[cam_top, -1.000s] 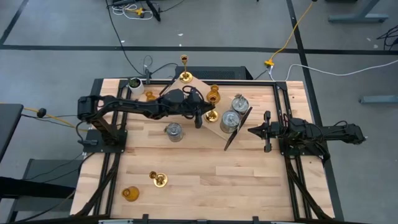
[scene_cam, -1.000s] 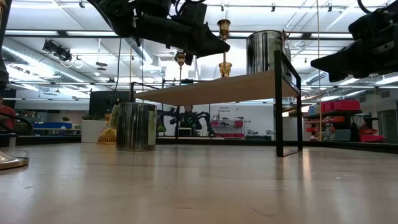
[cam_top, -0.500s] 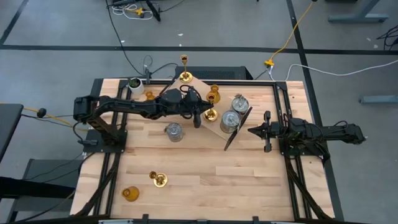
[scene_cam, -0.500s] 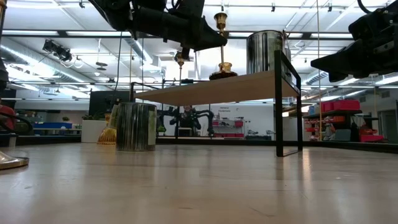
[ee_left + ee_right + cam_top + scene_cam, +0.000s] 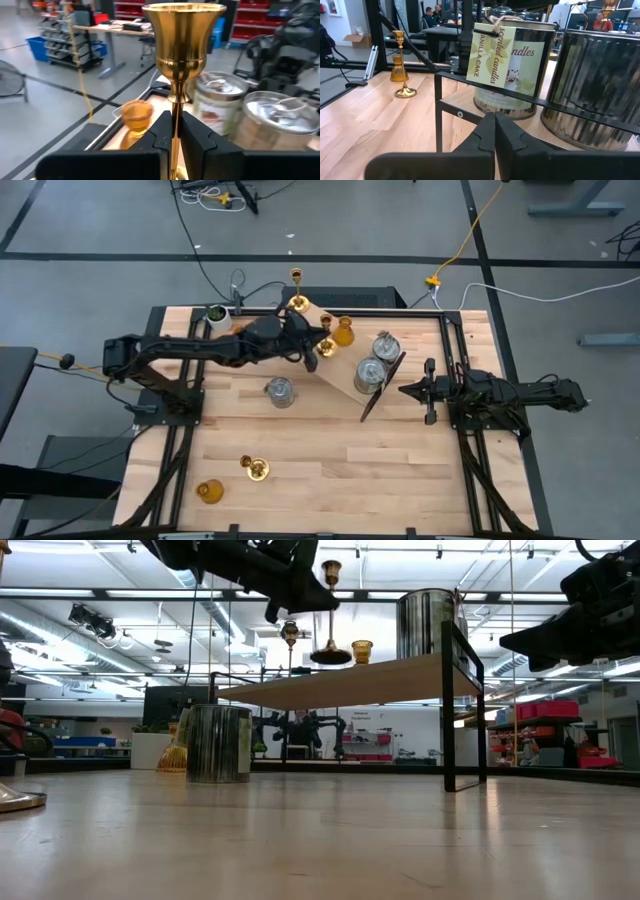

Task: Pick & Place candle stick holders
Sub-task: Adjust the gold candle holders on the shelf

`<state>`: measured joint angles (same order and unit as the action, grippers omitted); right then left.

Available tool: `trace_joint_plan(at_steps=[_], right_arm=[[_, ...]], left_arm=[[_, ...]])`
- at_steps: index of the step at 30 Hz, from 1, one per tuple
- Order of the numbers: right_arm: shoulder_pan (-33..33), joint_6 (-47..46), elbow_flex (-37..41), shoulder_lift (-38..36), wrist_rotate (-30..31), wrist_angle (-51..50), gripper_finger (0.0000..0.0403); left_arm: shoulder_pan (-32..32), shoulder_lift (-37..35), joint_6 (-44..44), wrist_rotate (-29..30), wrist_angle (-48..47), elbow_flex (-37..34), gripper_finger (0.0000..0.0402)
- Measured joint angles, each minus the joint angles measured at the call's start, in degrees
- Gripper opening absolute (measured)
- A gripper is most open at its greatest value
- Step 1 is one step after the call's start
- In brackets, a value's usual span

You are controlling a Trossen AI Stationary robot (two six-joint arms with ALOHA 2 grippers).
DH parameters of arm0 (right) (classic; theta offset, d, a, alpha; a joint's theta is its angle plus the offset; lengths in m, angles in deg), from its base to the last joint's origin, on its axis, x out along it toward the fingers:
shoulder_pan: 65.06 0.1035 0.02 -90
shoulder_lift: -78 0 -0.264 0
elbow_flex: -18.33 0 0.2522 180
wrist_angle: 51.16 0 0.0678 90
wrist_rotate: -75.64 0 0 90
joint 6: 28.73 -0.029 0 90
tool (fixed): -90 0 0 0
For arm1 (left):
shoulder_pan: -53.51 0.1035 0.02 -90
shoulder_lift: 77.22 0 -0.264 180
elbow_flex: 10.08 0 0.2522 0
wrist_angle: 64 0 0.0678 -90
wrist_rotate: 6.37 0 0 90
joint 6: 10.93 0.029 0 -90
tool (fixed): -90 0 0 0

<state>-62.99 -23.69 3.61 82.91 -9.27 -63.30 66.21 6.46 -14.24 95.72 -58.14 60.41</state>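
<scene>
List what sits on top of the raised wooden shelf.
On the shelf: two silver tins, an amber glass holder, a brass candlestick. The left gripper holds another brass candlestick above it; contact unclear.

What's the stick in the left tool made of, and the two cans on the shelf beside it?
Stick: looks like polished brass, golden with mirror-like reflections. It is clamped by its thin stem in the left tool. Cans: likely tin or steel, silver-grey with dull sheen; the nearer one carries a paper label. Exact metals can't be confirmed.

Robotics lab or workshop: concrete floor [image 5: 100, 240], red parts bins [image 5: 150, 7], strip ceiling lights [image 5: 90, 595], workbenches [image 5: 112, 32].
</scene>
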Motion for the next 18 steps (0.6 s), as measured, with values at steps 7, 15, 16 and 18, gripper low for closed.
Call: trace_joint_plan(at_steps=[7,15,16,18], right_arm=[[-0.01,0.0,0.0,0.0,0.01,0.0,0.0003],[-0.01,0.0,0.0,0.02,0.01,0.02,0.0003],[0.0,0.0,0.0,0.0,0.01,0.02,0.0003],[-0.01,0.0,0.0,0.02,0.02,0.02,0.0003]], left_arm=[[2.17,-2.37,0.13,3.69,-3.4,0.01,0.0025],[6.39,-4.7,0.1,4.0,-7.88,0.01,0.0024],[7.01,-5.09,0.07,3.91,-8.54,0.07,0.0024],[8.29,-6.25,0.11,4.0,-11.34,0.04,0.0027]])
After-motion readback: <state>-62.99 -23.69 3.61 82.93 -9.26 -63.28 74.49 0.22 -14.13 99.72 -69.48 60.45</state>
